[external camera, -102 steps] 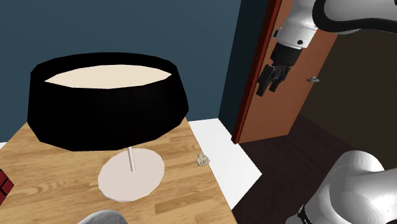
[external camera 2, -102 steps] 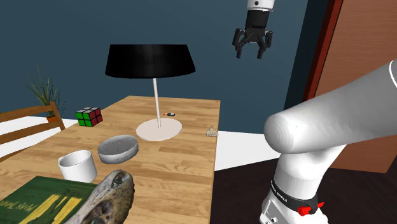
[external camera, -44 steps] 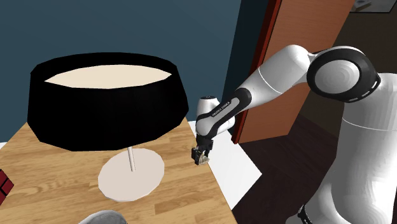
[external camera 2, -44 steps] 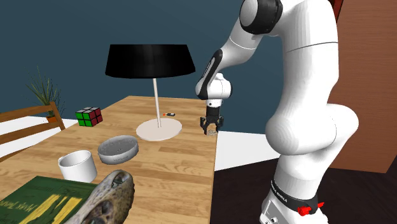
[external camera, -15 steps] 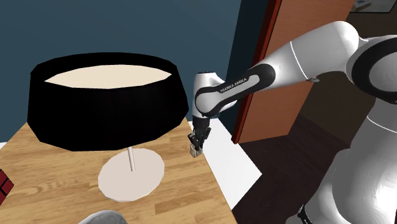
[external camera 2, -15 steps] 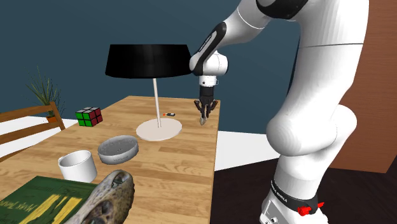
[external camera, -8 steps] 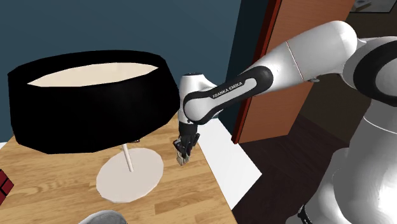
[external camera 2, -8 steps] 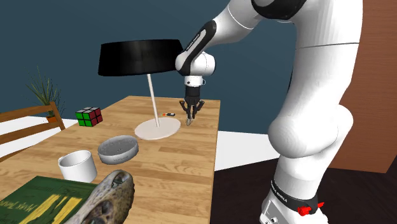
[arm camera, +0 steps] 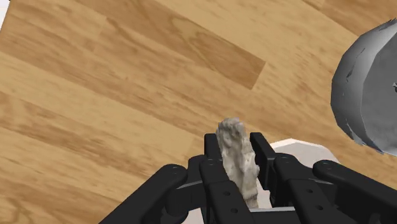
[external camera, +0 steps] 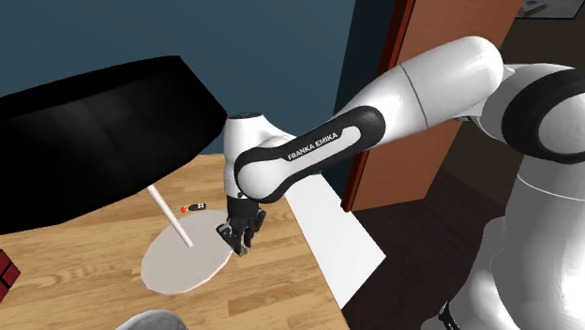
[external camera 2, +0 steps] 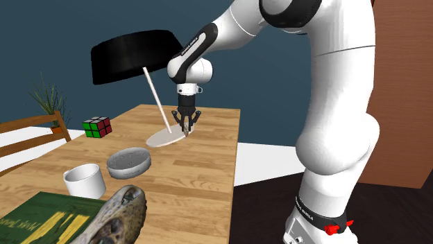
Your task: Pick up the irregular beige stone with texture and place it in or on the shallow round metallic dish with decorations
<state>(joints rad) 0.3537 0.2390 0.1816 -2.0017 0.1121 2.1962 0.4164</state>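
Observation:
A rough beige stone (arm camera: 236, 160) stands upright between my black fingers, and the gripper (arm camera: 236, 144) is shut on it. In the shoulder view the gripper (external camera: 242, 240) hangs at the right edge of the lamp's white base (external camera: 178, 258). In the second exterior view the gripper (external camera 2: 186, 127) is low over the wooden table (external camera 2: 201, 173). The shallow grey dish (external camera 2: 129, 161) lies further toward that view's lower left, and its rim (arm camera: 369, 89) appears off to the side past my fingers.
The lamp leans hard, its black shade (external camera: 89, 141) tipped away from my arm and its pole (external camera 2: 155, 97) slanted. A colour cube (external camera 2: 97, 127), a white cup (external camera 2: 85, 181), a green book (external camera 2: 41, 218) and a shell-like object (external camera 2: 119, 213) sit on the table. A small red-black item (external camera: 194, 205) lies behind the base.
My arm has carried the stone toward the shoulder view's left, over the lamp base. The lamp has tipped over much further, its shade swinging left.

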